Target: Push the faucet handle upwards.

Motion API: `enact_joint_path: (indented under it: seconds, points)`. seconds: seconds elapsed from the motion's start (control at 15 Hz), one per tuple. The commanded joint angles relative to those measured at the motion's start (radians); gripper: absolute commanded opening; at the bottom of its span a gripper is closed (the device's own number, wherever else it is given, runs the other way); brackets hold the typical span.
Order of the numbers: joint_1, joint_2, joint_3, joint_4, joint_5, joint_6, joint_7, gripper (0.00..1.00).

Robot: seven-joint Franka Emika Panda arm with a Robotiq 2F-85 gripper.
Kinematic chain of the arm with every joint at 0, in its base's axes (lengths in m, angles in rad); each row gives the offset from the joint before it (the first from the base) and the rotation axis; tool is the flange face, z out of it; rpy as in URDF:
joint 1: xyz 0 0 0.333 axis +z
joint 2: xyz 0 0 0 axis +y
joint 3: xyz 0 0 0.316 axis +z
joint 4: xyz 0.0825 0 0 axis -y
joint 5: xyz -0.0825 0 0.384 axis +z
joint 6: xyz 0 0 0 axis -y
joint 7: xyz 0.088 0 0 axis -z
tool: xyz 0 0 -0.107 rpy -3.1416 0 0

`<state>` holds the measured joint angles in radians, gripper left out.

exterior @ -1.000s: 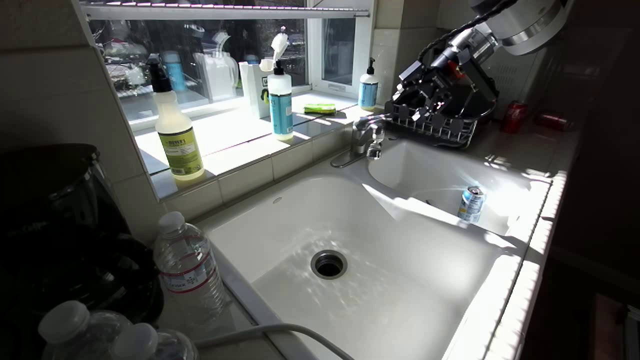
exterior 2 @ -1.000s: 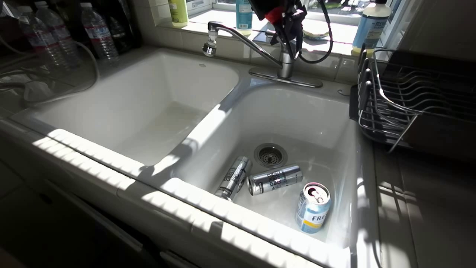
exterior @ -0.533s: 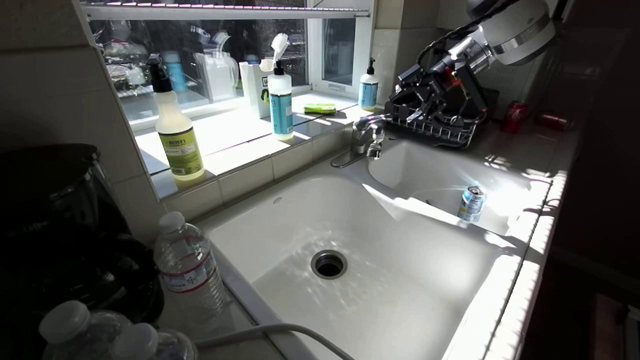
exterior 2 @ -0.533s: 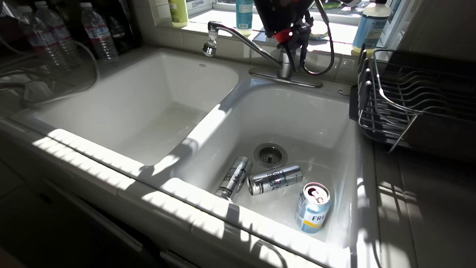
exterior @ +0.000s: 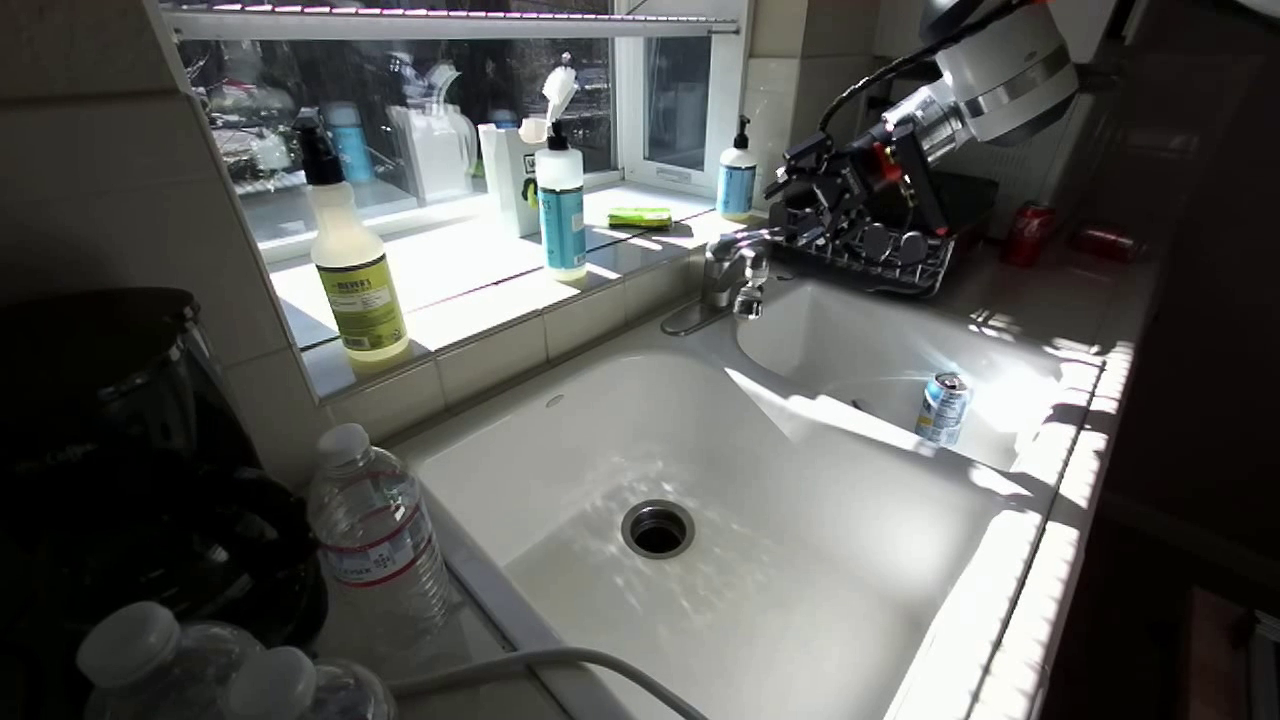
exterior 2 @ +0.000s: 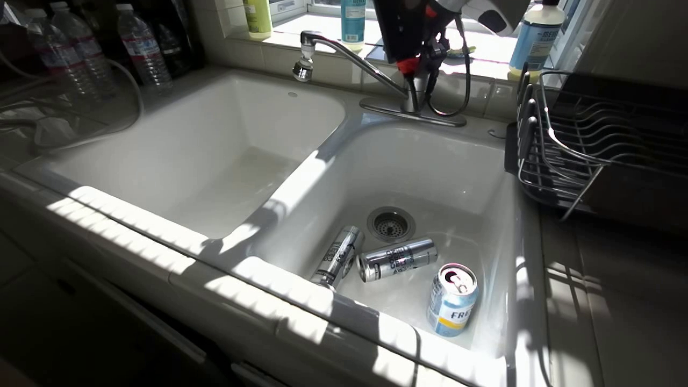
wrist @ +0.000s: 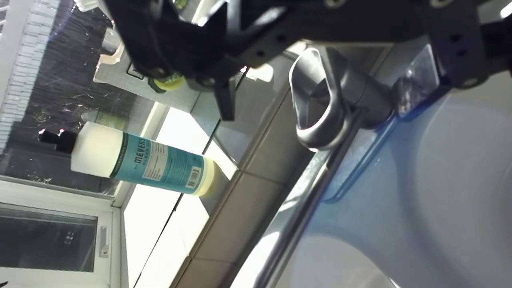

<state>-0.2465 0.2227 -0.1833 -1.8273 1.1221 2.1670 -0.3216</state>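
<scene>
The faucet handle (wrist: 338, 134) is a chrome loop-shaped lever on top of the short chrome faucet body (wrist: 370, 98) in the wrist view. In an exterior view the handle (exterior: 755, 237) shows as a small shiny lever. In an exterior view it is hidden behind my gripper (exterior 2: 422, 86). My gripper (wrist: 321, 98) is open and empty, its fingers well apart. In the wrist view the handle appears between the two fingers, apart from both. How far the fingertips are from it in depth I cannot tell.
The chrome spout (exterior 2: 365, 64) extends over the left basin (exterior 2: 188, 140). A teal-labelled pump bottle (wrist: 160, 164) stands on the window sill. A dish rack (exterior 2: 559, 145) stands beside the sink. Several cans (exterior 2: 454, 301) lie or stand in the right basin.
My gripper has moved down and closer to the faucet over the last second. The arm's wrist has come lower into view. The faucet and the bottles have not moved.
</scene>
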Motion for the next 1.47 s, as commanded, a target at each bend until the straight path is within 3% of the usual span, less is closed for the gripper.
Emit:
enact_joint_path:
  seconds: [0.0,0.67,1.4]
  points:
    - [-0.019,0.066,0.013,0.066,0.069,-0.056,-0.009,1.00]
    - [-0.045,0.126,0.013,0.134,0.243,-0.149,0.012,1.00]
    - [-0.048,0.133,0.010,0.162,0.294,-0.190,0.024,1.00]
